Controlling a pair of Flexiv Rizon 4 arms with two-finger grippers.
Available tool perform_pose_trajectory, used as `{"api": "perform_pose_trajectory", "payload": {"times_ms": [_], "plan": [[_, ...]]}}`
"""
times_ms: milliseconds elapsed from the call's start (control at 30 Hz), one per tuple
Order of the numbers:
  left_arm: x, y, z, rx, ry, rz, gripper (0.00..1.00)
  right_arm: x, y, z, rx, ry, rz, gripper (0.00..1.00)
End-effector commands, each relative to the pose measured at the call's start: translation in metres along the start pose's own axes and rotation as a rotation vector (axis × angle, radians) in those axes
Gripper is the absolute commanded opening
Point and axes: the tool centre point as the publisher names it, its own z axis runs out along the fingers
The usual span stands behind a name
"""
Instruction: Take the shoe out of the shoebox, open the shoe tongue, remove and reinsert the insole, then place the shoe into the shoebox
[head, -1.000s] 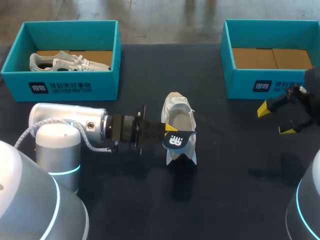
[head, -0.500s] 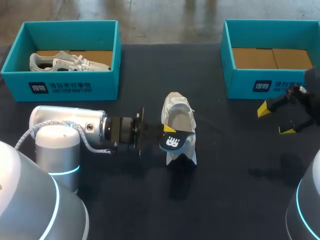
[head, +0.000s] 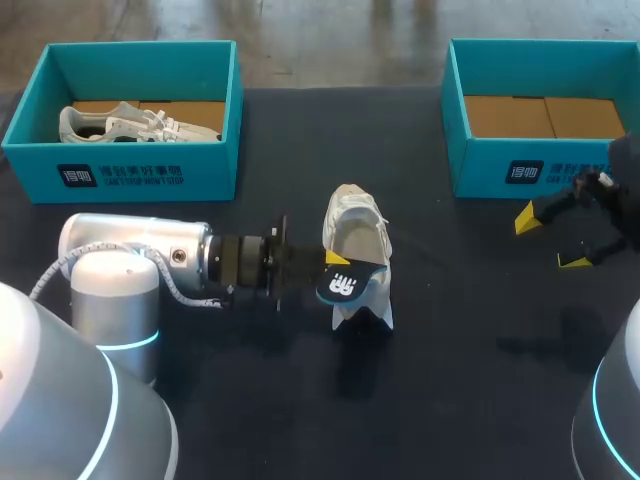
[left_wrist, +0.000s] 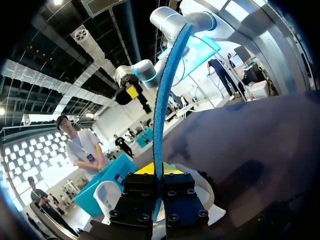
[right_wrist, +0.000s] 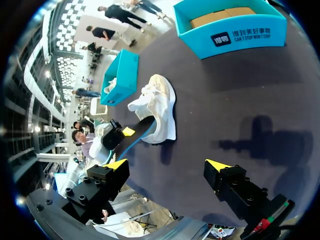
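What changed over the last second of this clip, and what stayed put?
The left gripper, shut on the insole, drew back slightly toward its own arm's side, carrying the insole a little that way over the shoe. The shoe did not move on the table; the right gripper stayed open and still; the left shoebox and right shoebox are unchanged.

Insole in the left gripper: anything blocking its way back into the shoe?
Nothing visible. The left gripper holds the insole at the heel of the shoe, whose opening is bare; the right gripper sits far aside.
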Motion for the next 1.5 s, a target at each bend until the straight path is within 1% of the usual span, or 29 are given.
{"api": "perform_pose_trajectory", "payload": {"times_ms": [33, 400, 1067, 1500], "plan": [[0.003, 0.003, 0.003, 0.001, -0.015, 0.005, 0.0, 0.0, -0.001, 0.001, -0.002, -0.003, 0.001, 1.0], [0.002, 0.009, 0.006, 0.004, -0.037, 0.018, 0.0, 0.0, -0.001, 0.001, -0.002, -0.003, 0.001, 1.0], [-0.002, 0.02, 0.01, -0.039, -0.054, 0.029, 0.0, 0.0, -0.001, 0.001, -0.002, -0.003, 0.001, 1.0], [0.0, 0.027, 0.011, -0.058, -0.053, 0.033, 0.0, 0.0, -0.001, 0.001, -0.002, -0.003, 0.001, 1.0]]}}
